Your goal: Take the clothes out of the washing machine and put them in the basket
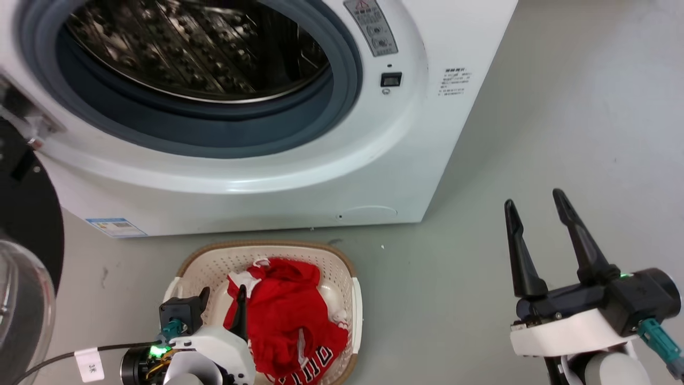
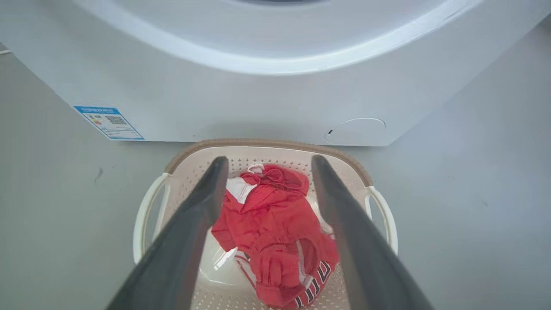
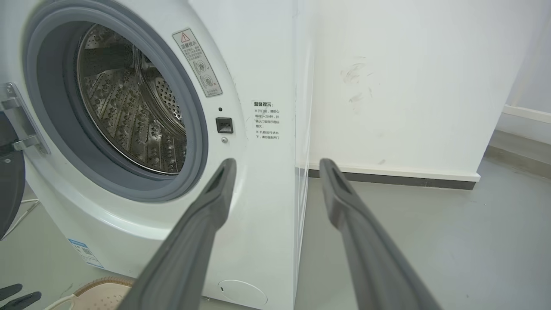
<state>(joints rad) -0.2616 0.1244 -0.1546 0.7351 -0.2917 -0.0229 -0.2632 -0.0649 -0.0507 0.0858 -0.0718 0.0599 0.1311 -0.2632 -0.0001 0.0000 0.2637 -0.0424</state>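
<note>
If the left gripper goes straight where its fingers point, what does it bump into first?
Most likely the clothes, lying red and crumpled in the basket. The left gripper is open and aims right at them. How high above them it hangs is hard to tell.

Clothes (image 1: 288, 315) in basket (image 1: 267, 247); basket on floor (image 1: 561, 133) before washing machine (image 1: 267, 198); left gripper (image 1: 223, 294) over basket.

One washing machine (image 1: 267, 187), one basket (image 1: 267, 246), one clothes (image 1: 288, 310) heap, one left gripper (image 1: 223, 293), one right gripper (image 1: 533, 199).
</note>
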